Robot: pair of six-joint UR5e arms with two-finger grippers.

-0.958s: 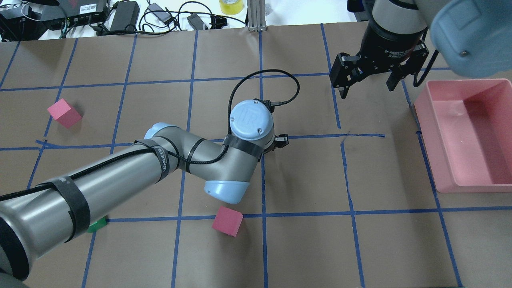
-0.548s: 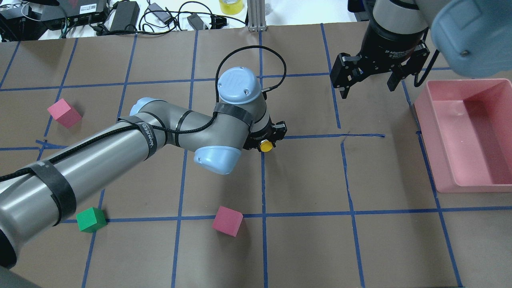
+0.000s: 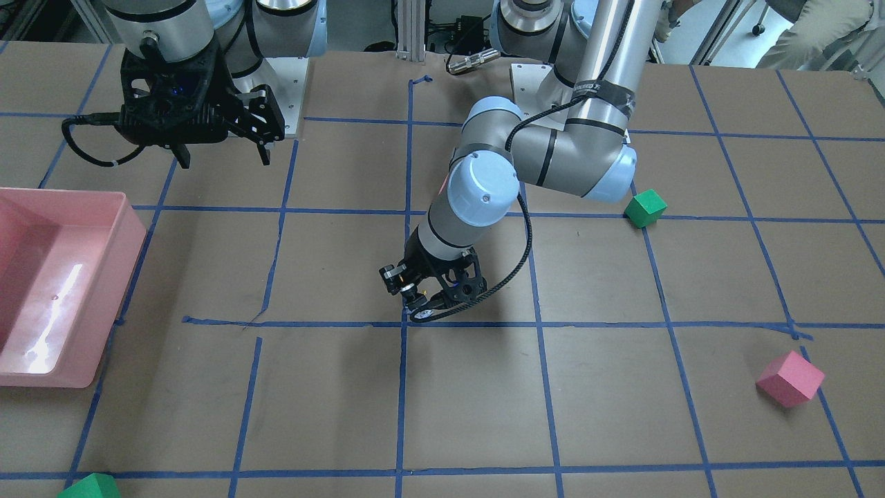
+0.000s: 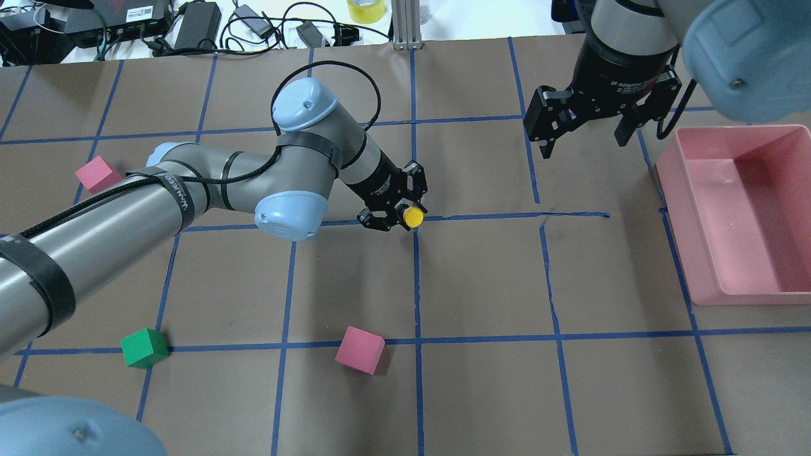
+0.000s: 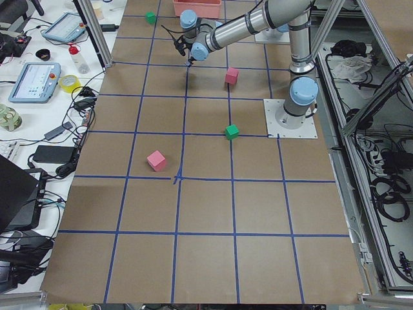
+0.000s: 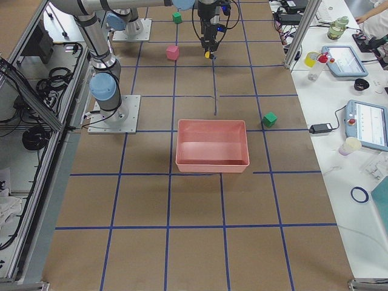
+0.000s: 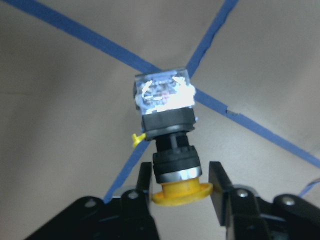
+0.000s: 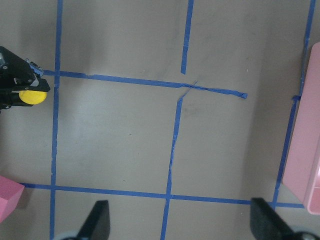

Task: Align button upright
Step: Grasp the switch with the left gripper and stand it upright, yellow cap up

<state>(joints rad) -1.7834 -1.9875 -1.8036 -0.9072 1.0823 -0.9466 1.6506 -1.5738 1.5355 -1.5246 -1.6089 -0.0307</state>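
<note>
The button has a yellow cap, a black body and a whitish base block. My left gripper is shut on it just behind the cap, at the tape crossing in the middle of the table. In the left wrist view the gripper has a finger on each side of the body, and the base block points away towards the table. I cannot tell whether the base touches the paper. The cap also shows in the right wrist view. My right gripper is open and empty, hovering at the back right.
A pink bin stands at the right edge. A pink cube lies in front of the middle, another pink cube at far left, a green cube at front left. Cables and power bricks line the back edge.
My left arm's wrist has swung back and to the left and tilted over. The yellow cap came out from under the wrist and stays at the tape crossing. The right arm has not moved.
</note>
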